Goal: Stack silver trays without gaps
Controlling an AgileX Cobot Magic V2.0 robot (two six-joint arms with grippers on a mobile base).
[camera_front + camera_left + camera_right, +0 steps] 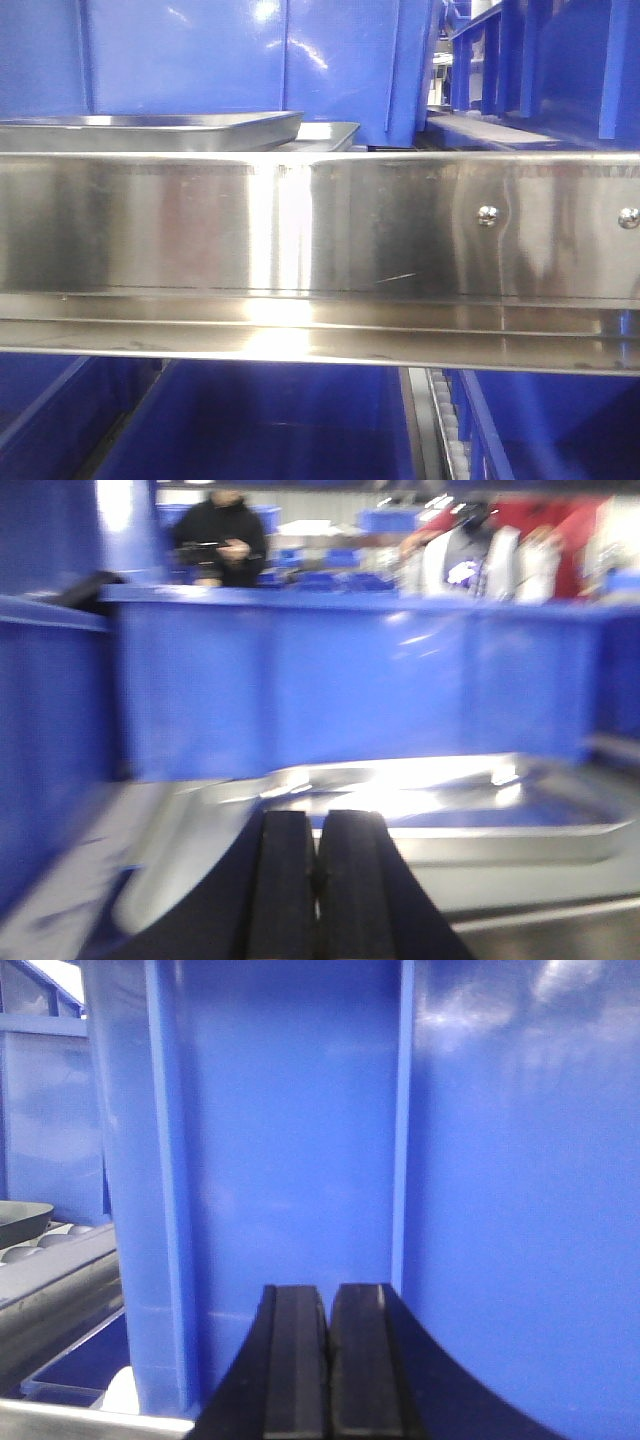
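Resting askew on the lower tray (335, 133) behind the shelf rail (320, 225), the upper silver tray (160, 128) overhangs, leaving a gap. Left gripper (318, 880) and right gripper (328, 1360) are closed, empty, likely to nudge.

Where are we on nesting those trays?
One shiny steel tray already sits on the lower steel tray, but offset and raised, not seated. Nothing is in hand: the left pincer and right pincer are shut and empty. Aligning them remains.
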